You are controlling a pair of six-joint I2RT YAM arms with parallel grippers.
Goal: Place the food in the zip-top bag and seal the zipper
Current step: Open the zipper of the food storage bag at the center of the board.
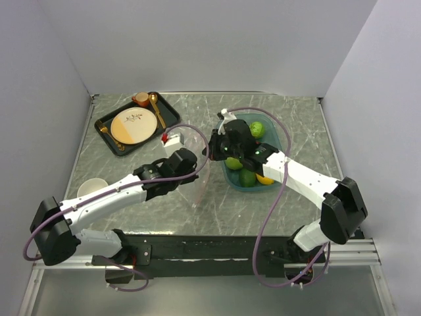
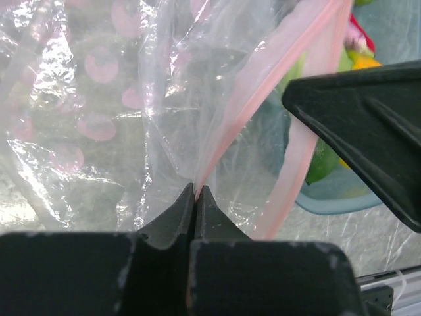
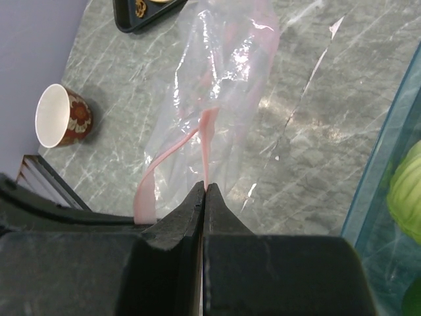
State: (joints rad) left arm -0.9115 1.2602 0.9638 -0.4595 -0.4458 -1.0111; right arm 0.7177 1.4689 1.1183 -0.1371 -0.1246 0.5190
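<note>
The clear zip-top bag [image 1: 200,174] hangs between my two grippers, its mouth held apart. My left gripper [image 2: 196,191] is shut on one side of the pale pink zipper [image 2: 263,93]; from above the left gripper [image 1: 195,160] sits just left of the bag. My right gripper [image 3: 205,187] is shut on the other side of the zipper [image 3: 209,131], and from above the right gripper [image 1: 212,150] is at the bag's right edge. The food lies in the teal tub [image 1: 284,146]: green round fruits [image 1: 256,129] and a yellow lemon [image 1: 265,178]. The bag [image 3: 223,79] looks empty.
A black tray [image 1: 105,126] at the back left carries a plate [image 1: 133,125], an orange cup [image 1: 141,99] and a gold spoon. A white-lined cup [image 1: 92,187] stands at the left, near the left arm. Grey walls close in the left, back and right sides.
</note>
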